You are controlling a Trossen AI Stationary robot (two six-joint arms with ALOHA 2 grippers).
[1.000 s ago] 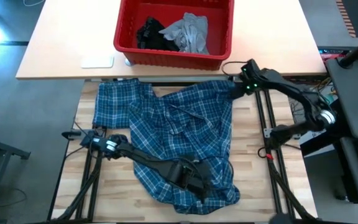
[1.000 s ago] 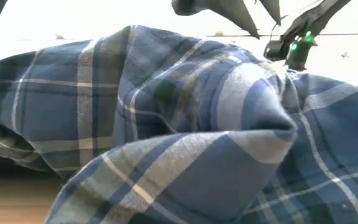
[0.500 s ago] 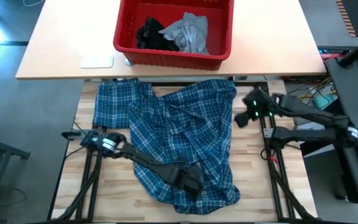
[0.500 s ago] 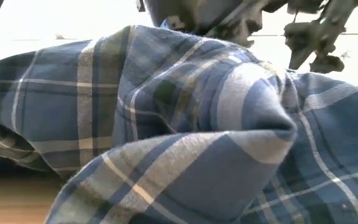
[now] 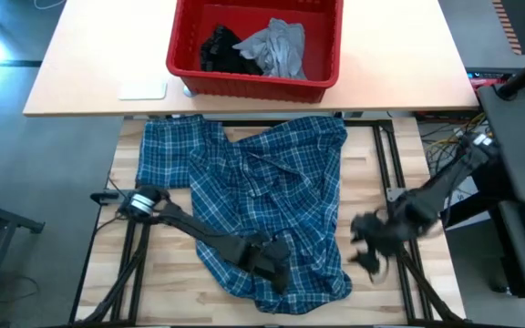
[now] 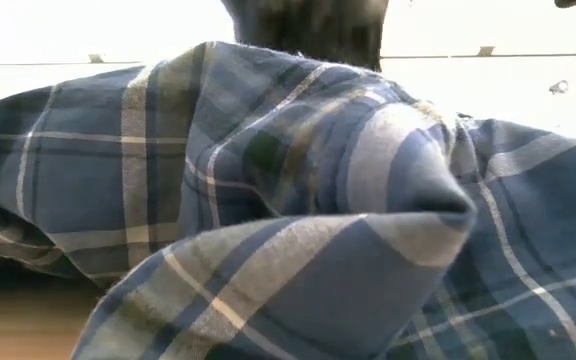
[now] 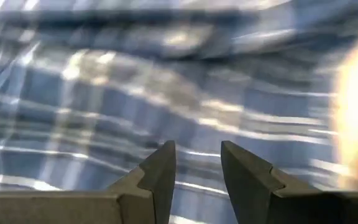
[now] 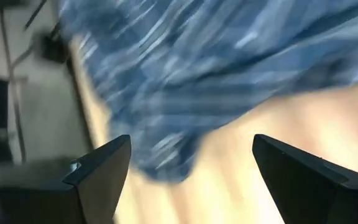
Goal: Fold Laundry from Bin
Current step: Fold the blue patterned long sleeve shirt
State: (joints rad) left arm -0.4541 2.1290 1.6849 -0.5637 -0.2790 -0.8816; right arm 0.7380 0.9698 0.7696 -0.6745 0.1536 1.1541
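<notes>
The blue-and-white plaid shirt lies spread and rumpled on the wooden table; in the low view its folds fill the picture. My left gripper stands low over the shirt's near part, fingers a narrow gap apart, plaid cloth showing between them. My right gripper is wide open above bare wood, beside the shirt's near right edge. The red bin at the far side holds a light grey T-shirt and a small black garment. My left gripper points slantwise down at the shirt's near part. Whether its fingertips touch the cloth I cannot tell.
A flat white thing lies on the far tabletop left of the bin. Bare wood shows along the table's right side and at its near left. Cables and equipment crowd the space beyond the right edge.
My right gripper has come away from the shirt's far right corner and swung fast along the table's right side toward the near edge, turning as it went. That corner now lies flat. My left gripper has sunk lower over the shirt's near part.
</notes>
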